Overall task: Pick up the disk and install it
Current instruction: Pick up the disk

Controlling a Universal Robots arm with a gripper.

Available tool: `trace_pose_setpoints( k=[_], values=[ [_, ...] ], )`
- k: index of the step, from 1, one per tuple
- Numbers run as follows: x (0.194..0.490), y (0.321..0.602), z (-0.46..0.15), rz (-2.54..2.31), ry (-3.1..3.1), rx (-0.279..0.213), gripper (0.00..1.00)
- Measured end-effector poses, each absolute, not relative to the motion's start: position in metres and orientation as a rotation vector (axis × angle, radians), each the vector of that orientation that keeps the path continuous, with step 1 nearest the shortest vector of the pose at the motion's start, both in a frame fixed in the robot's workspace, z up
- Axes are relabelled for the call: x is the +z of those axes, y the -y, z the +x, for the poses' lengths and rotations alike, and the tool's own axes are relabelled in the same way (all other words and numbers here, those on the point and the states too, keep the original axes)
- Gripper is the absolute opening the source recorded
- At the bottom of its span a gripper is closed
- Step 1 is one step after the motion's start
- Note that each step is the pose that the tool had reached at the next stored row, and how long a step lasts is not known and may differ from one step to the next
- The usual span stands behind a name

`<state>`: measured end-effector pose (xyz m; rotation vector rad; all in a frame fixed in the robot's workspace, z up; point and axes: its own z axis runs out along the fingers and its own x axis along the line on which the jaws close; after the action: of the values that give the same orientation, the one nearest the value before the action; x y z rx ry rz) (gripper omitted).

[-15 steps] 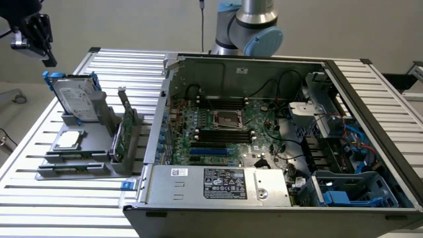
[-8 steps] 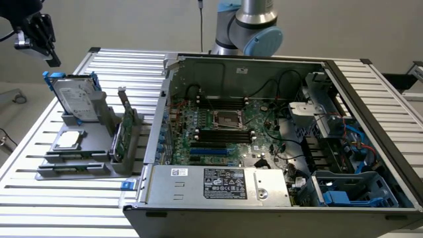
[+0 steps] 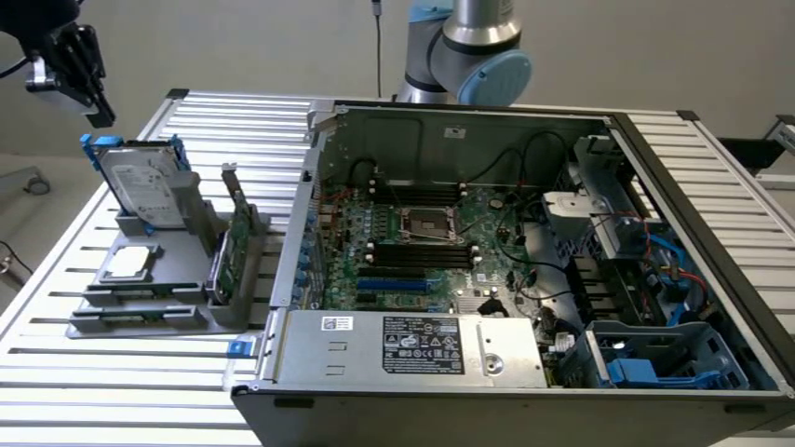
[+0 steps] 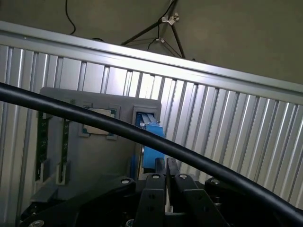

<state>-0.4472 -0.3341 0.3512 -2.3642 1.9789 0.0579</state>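
One disk (image 3: 134, 179) stands upright on its edge in a slot of a grey plastic holder (image 3: 174, 307); it is a flat silver-grey metal rectangle with a white printed label, framed by a bright blue plastic carrier whose ends stick up past its top edge; in the wrist view the disk (image 4: 152, 135) shows as a blue strip in its slot. The holder is matte and stepped, one piece, resting on a surface (image 3: 74, 372) of ribbed aluminium slats with a dull shine. Also in the holder: one small square silver chip (image 3: 130, 264) lying flat in a recess, and one thin green circuit card (image 3: 236, 250) standing on edge at the side nearer the case.

One black gripper (image 3: 100, 116) hangs above the disk and toward the exterior view's left, apart from it; in the wrist view its two blocky black fingers (image 4: 154, 198) sit together with just a thin seam between them, holding nothing. One smooth black cable (image 4: 47, 106) curves across that view.

On the exterior view's right lies one open metal computer case (image 3: 695, 186); inside are one green motherboard (image 3: 423, 251) and one boxy silver power supply (image 3: 410, 346) with a printed label; the grey and pale blue arm (image 3: 478, 47) rises behind the case.
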Motion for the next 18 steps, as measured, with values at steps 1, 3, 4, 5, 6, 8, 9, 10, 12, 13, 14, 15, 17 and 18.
trace_pose_setpoints(
  k=[1, 3, 4, 5, 6, 8, 9, 10, 12, 13, 14, 15, 17, 18],
  values=[
    [0.3512, 0.3340, -0.4473, -2.364, -1.979, 0.058, 0.24],
    [0.3511, 0.3340, -0.4473, -2.364, -1.979, 0.058, 0.30],
    [0.3511, 0.3341, -0.4473, -2.364, -1.979, 0.058, 0.36],
    [0.3509, 0.3341, -0.4474, -2.363, -1.980, 0.058, 0.36],
    [0.3505, 0.3341, -0.4474, -2.360, -1.983, 0.057, 0.43],
    [0.3497, 0.3343, -0.4474, -2.351, -1.994, 0.057, 0.43],
    [0.3492, 0.3344, -0.4474, -2.345, -2.001, 0.057, 0.43],
    [0.3487, 0.3345, -0.4473, -2.340, -2.007, 0.057, 0.43],
    [0.3477, 0.3347, -0.4473, -2.330, -2.018, 0.056, 0.43],
    [0.3472, 0.3348, -0.4473, -2.326, -2.023, 0.055, 0.43],
    [0.3468, 0.3349, -0.4473, -2.323, -2.027, 0.055, 0.44],
    [0.3462, 0.3351, -0.4473, -2.319, -2.032, 0.054, 0.44],
    [0.3443, 0.3354, -0.4473, -2.314, -2.039, 0.053, 0.51],
    [0.3429, 0.3357, -0.4473, -2.312, -2.042, 0.052, 0.51]
  ],
)
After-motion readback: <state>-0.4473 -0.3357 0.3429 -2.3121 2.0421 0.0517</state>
